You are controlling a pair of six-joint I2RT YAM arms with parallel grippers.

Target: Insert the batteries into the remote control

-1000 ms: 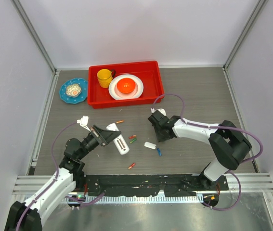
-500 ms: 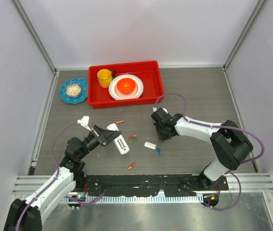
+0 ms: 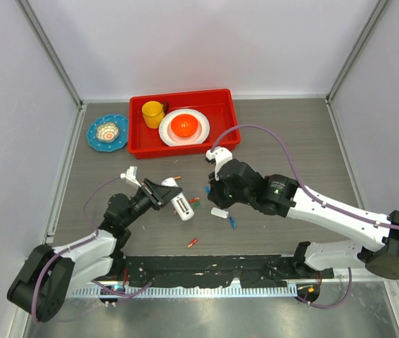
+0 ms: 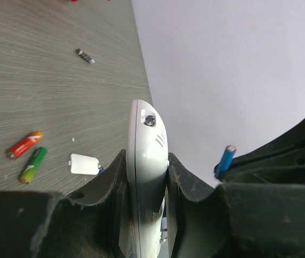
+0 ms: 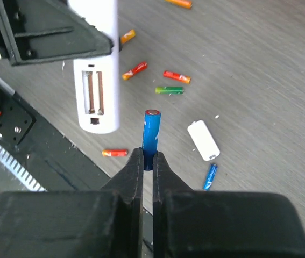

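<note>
**Remote in my left gripper, blue battery in my right**

The remote [image 5: 96, 80] is clamped edge-on in my left gripper [image 4: 146, 161], over the near middle of the worktop [image 3: 290, 141]. My right wrist camera sees its back, with the bay [image 5: 94, 95] open and two slots with metal strips showing. The keypad face is turned away from every view. From my left wrist only the rounded tip stands clear; the rest is buried between my fingers [image 4: 109, 183]. Whether its free end touches the worktop I cannot tell.

Just to its right, my right gripper [image 5: 148, 158] is closed tight on a blue battery [image 5: 151, 134]. It is held with the red-ringed tip outward and the other end hidden between the jaws. From above, that battery is only a blue speck at the gripper's tip, near the remote but apart from it.

The cover [image 5: 203, 140] lies flat on the worktop, with a second blue battery [image 5: 210, 176] just beside its end. A red battery [image 5: 176, 77] and a green battery [image 5: 169, 90] lie side by side, with orange batteries [image 5: 114, 152] scattered around them. One of those is cut off at the top edge of my right wrist view. A small grey bit [image 4: 85, 56] lies farther off, too small to make out. The red tray [image 3: 222, 123] sits at the back, well apart.
</note>
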